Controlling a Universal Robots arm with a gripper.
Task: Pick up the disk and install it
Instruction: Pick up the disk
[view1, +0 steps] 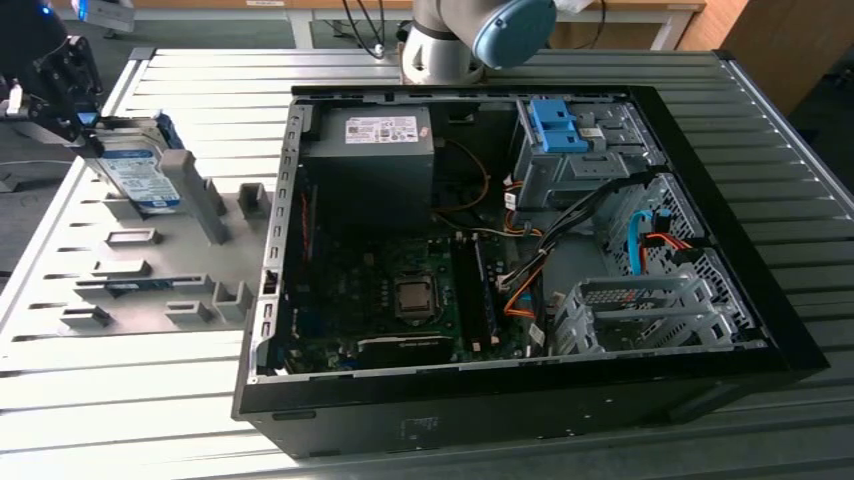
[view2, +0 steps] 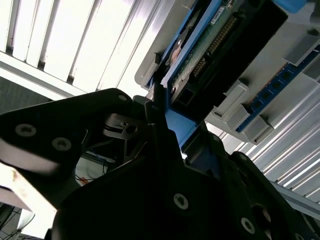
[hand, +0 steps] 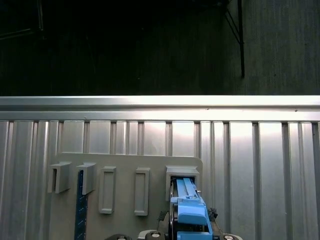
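Exterior view, disk: the disk (view1: 134, 172) is standing on edge, leaning a little, in a slot of the grey fixture plate (view1: 160, 275) at the exterior view's left. The slot walls are propping it so its upper end is sticking out within reach.
Exterior view, tool: the tool (view1: 78, 118) is sitting right at that upper end, on the plate's outer side.
Exterior view, case: the open computer case (view1: 714, 190) is lying on its side on the tabletop (view1: 134, 410), just beside the plate, with its interior facing up. A bare blue bracket (view1: 558, 125) is sitting on the drive cage (view1: 587, 165) in a far corner.
Exterior view, room: the case's raised wall is standing between the plate and the cage. Cables (view1: 534, 270) are crowding the cage side, and open air is lying above the plate.
Second wrist view, hold: the tool (view2: 180, 127) is lying along the blue-railed end of the disk (view2: 220, 47), with dark tool body on both sides of the rail. Clamped or loose, I cannot tell.
Second wrist view, edges: the circuit-board face is showing, and a blue strip (view2: 270, 97) is sitting near in its own slot.
First wrist view, seat: the disk (hand: 189, 207) is running from the tool into a grey slot bracket (hand: 182, 172), in line with it.
First wrist view, room: unfilled brackets are flanking it on the plate, and ribbed tabletop is stretching beyond to an edge rail.
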